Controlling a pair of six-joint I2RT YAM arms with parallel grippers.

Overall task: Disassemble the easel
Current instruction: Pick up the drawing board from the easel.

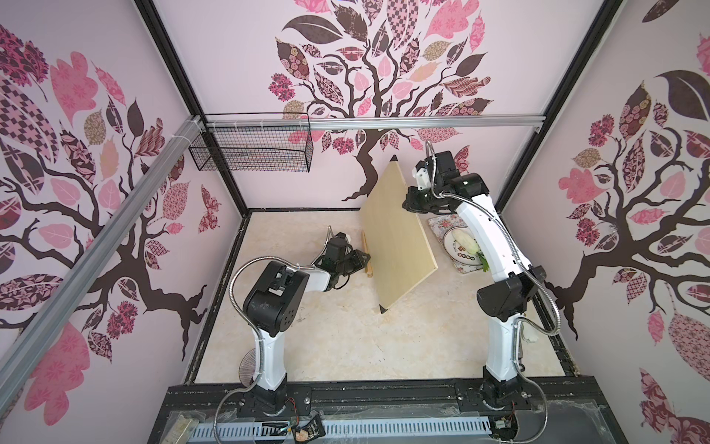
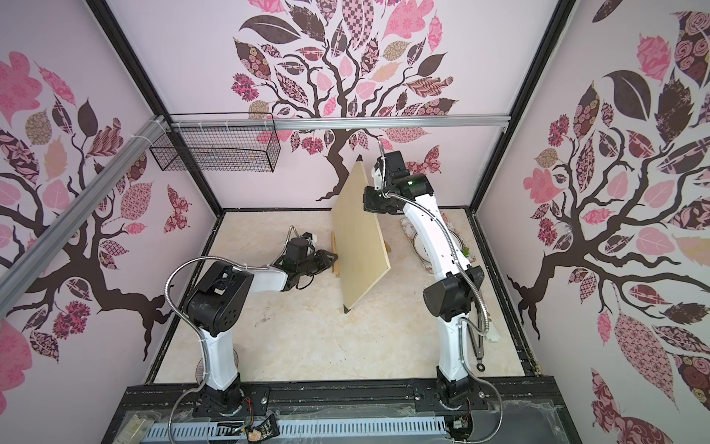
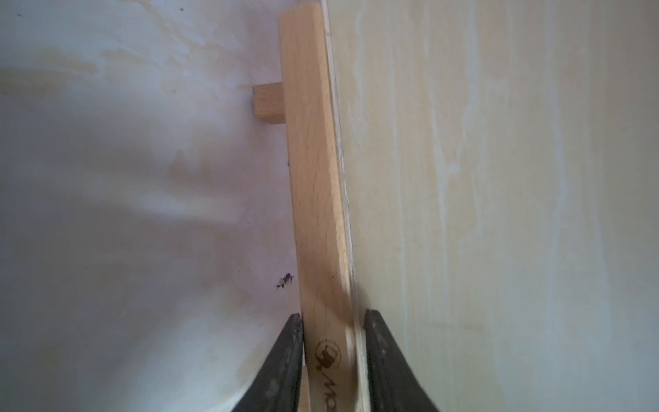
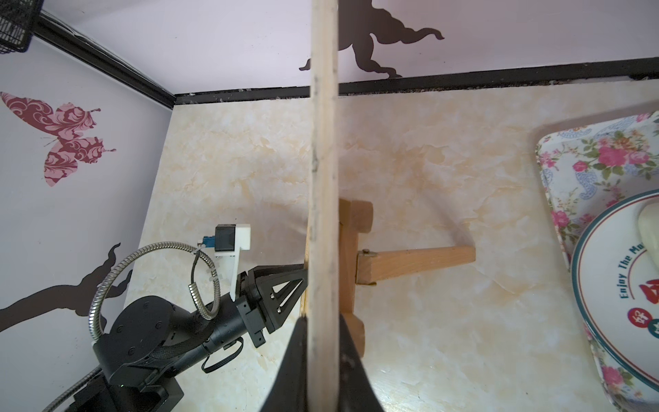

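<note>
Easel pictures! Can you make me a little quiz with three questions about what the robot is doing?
1. True or false: the right gripper has its jaws shut on the edge of the board.
2. What lies on the flowery tray? A) a plate B) a cup C) a book
3. Fill in: the easel has its low front slat between the jaws of the ___ gripper.

Key: 1 true. 2 A. 3 left, meaning the left gripper.

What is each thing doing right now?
easel: standing, rear leg out, carrying the board
board: upright on the easel's ledge
right gripper: shut on the board's top edge
left gripper: around the easel's ledge, grip unclear
plate: resting on the flowered tray
</note>
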